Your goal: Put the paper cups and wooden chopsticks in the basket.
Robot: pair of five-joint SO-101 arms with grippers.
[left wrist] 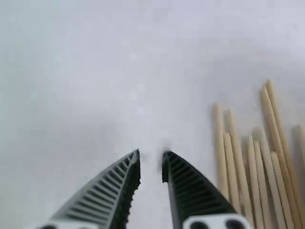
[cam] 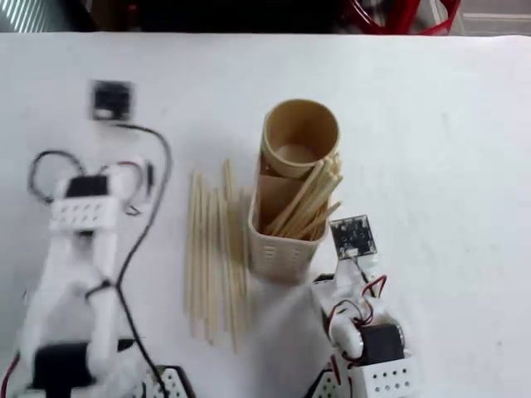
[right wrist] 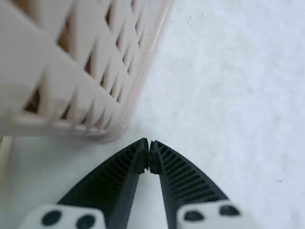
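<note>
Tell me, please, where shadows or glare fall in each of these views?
High view: the white table is evenly bright, no hard glare, with a soft grey shadow by the basket on the arms' side. Left wrist view: faint shadows beside the loose chopsticks. Right wrist view: a soft shadow along the foot of the basket.

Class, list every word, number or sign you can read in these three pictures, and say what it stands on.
None: no readable text shows on the basket, paper cup, chopsticks, table, left tool or right tool.
</note>
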